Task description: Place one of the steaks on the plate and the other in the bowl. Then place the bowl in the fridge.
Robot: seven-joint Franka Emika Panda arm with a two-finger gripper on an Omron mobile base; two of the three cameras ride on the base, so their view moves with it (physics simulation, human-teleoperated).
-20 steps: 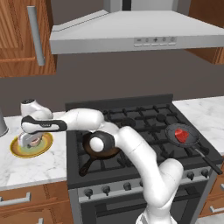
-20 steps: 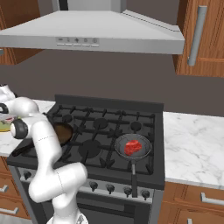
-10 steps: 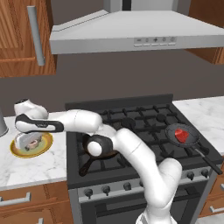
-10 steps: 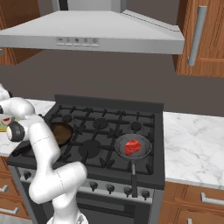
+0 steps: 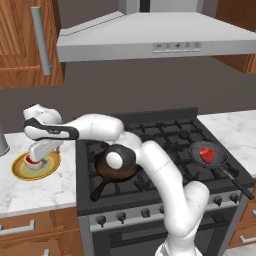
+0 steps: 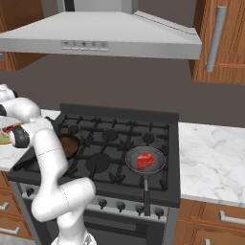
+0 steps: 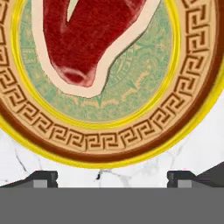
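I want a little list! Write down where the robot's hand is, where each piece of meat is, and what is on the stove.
gripper: open, just above the plate, holding nothing
plate: on the marble counter left of the stove
first steak: lying on the plate
second steak: in the grey pan at the stove's front right
stove: also carries a dark frying pan at its front left
bowl: cannot tell where it is

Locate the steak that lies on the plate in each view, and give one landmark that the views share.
Left base view: the steak is at far left, on the plate under the open gripper.
Right base view: a red sliver at the left edge, beside the arm.
Hand view: upper centre, large.
Shared landmark: the plate's yellow-orange rim.
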